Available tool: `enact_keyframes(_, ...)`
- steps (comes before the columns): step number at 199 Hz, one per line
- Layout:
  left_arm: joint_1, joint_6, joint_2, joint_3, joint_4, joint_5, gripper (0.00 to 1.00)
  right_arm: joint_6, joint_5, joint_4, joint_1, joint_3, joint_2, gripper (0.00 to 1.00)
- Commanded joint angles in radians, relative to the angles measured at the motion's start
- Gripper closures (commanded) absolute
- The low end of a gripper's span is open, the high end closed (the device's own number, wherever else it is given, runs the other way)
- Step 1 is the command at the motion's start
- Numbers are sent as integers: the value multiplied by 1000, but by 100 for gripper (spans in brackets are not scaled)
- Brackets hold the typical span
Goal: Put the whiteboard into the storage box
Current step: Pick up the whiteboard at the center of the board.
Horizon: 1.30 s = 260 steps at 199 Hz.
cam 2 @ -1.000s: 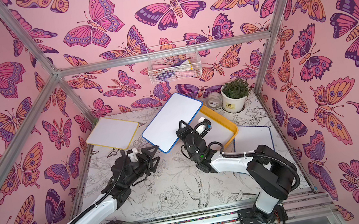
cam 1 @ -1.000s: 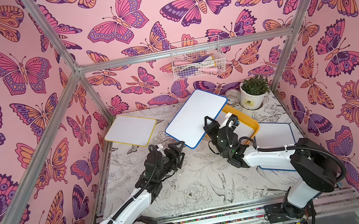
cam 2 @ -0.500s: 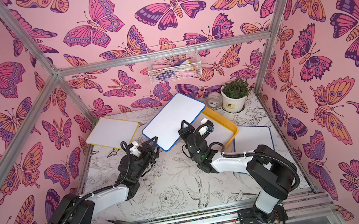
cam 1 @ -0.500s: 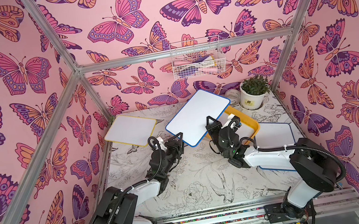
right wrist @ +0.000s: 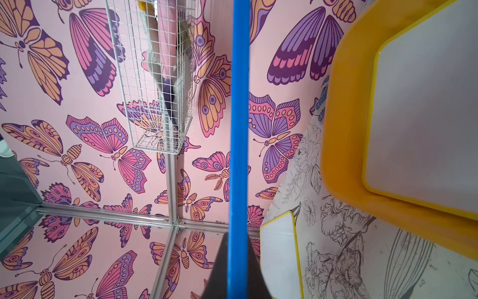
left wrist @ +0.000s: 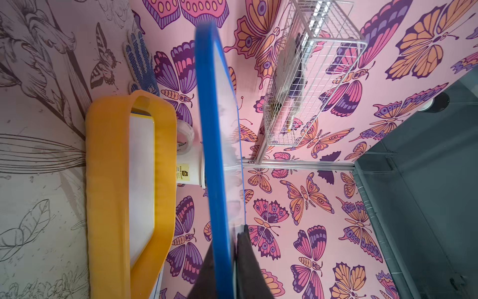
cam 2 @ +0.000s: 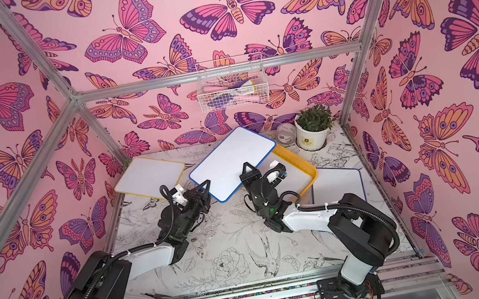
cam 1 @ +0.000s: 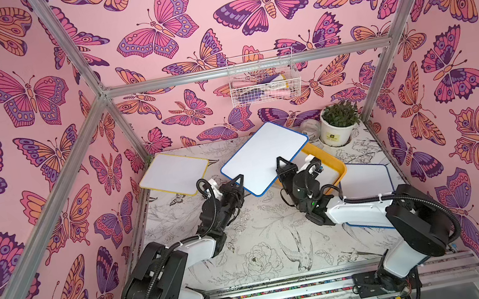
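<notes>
Blue-rimmed whiteboard (cam 1: 264, 156) hangs above the desk (cam 1: 262, 235), partly over the yellow-orange storage box (cam 1: 317, 152). The left end effector (cam 1: 238, 179) and right end effector (cam 1: 281, 163) each clamp its near rim. It looks light, stiff and slick-faced; the rim offers the surest hold.

Twin high top views over the whole table (cam 1: 262, 235); wrist cameras close, edge-on to the blue-rimmed whiteboard (left wrist: 214, 155).

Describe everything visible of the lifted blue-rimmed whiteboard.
The whiteboard is a thin rectangular panel with rounded corners, a blank glossy white face and a blue, plastic-looking rim. It is held face up, clear of the table. The left gripper and right gripper are shut on adjoining edges, either side of its nearest corner. It overlaps the storage box without touching it.
</notes>
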Motion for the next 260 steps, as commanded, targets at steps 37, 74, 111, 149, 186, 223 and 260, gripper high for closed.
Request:
enact_keyframes(37,71,102,-11,21,60,83,95,-2,-68,20,-3,-42,-77,75)
enact_keyframes(74,188,117,-48,8,49,211,97,-40,-163,-71,-35,-76,-125,45)
enact_keyframes(111,333,155,-120,30,-117,401,98,-149,-364,-327,-135,-103,-226,40)
enact_keyframes(149,396,243,-153,69,-259,543,100,-283,-666,-554,-335,-138,-335,38)
enact_keyframes(186,397,294,-107,122,-235,681,100,-391,-947,-694,-547,-111,-402,32)
enact_keyframes(223,392,267,-16,160,-105,779,100,-431,-1242,-706,-694,-31,-328,29)
enact_keyframes(260,364,237,57,222,-31,839,100,-440,-1437,-644,-743,46,-222,29)
